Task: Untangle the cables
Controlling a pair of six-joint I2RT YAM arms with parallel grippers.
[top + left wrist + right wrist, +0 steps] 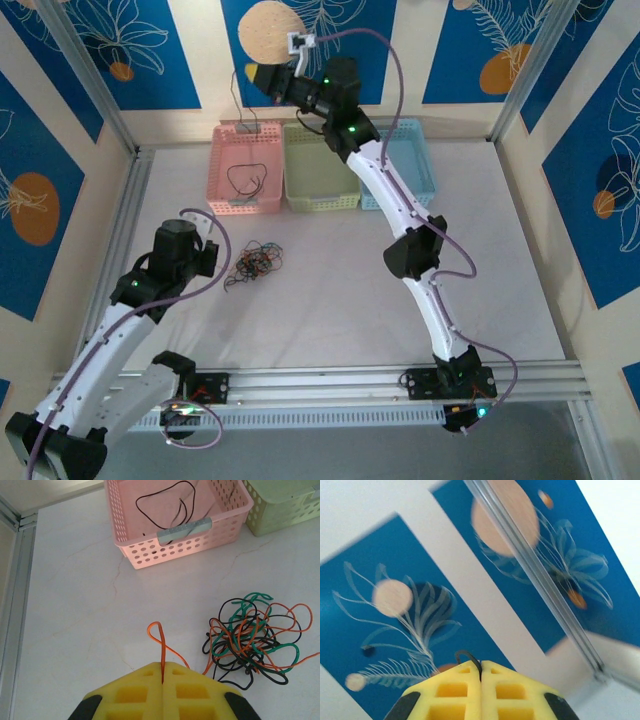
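Note:
The cables form a small tangle point(255, 265) of black, green and orange wires on the white table. In the left wrist view the tangle point(255, 637) lies just right of my left gripper point(163, 666). That gripper is shut on an orange cable point(161, 639), which loops out ahead of the yellow fingertips and trails back into the tangle. From above, the left gripper point(213, 258) sits just left of the tangle. My right gripper point(254, 77) is raised over the pink basket point(216, 170). It point(481, 664) is shut on a thin black cable point(466, 655) that hangs down point(236, 100) towards the basket.
Another black cable point(245, 178) lies inside the pink basket point(175, 545). A green basket point(320, 203) and a blue basket point(428, 170) stand to its right along the back. Metal rails run along the table's left and near edges.

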